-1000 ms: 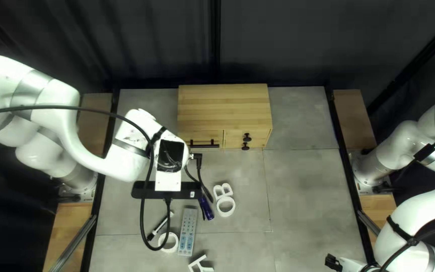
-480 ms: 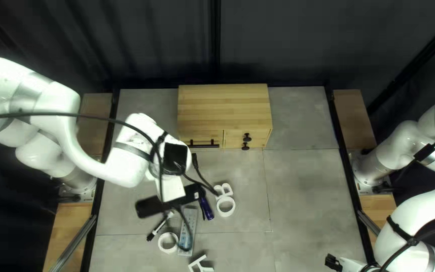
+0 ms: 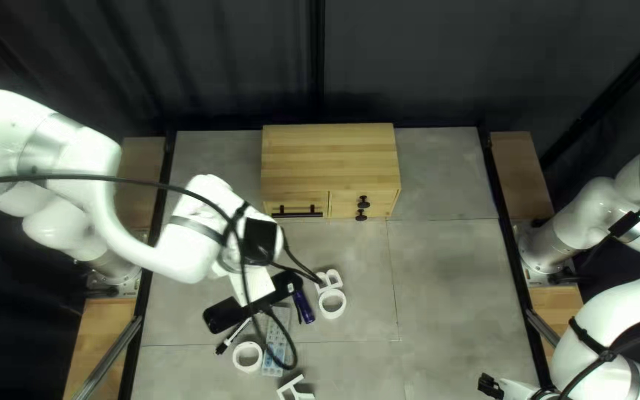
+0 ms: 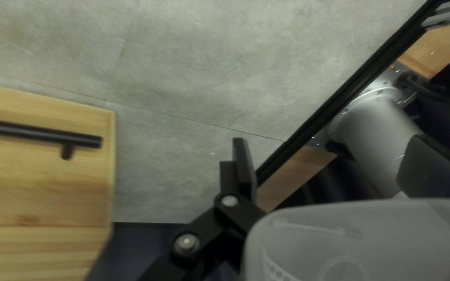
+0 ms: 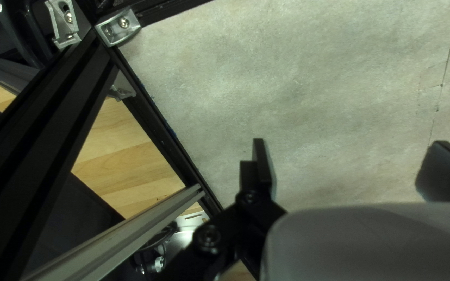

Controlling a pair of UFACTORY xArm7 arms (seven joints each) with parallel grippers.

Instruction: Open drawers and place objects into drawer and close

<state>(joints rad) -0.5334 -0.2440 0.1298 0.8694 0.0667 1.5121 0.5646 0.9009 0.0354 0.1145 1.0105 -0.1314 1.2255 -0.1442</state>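
Grey worktop (image 3: 446, 289), seamed; dark curtain (image 3: 209, 59) behind. Wooden cabinet (image 3: 331, 159) stands at far edge, drawers shut; white letter B (image 3: 327, 280) and ring (image 3: 321, 305) lie nearer. Left end effector (image 4: 332, 156), right end effector (image 3: 487, 385): both released.

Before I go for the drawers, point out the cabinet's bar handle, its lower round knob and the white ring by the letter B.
Bar handle (image 4: 37, 133): left wrist view, middle of the black bar.
Lower round knob (image 3: 361, 217): top left view, its black head.
White ring (image 3: 333, 316): top left view, bottom of its band.
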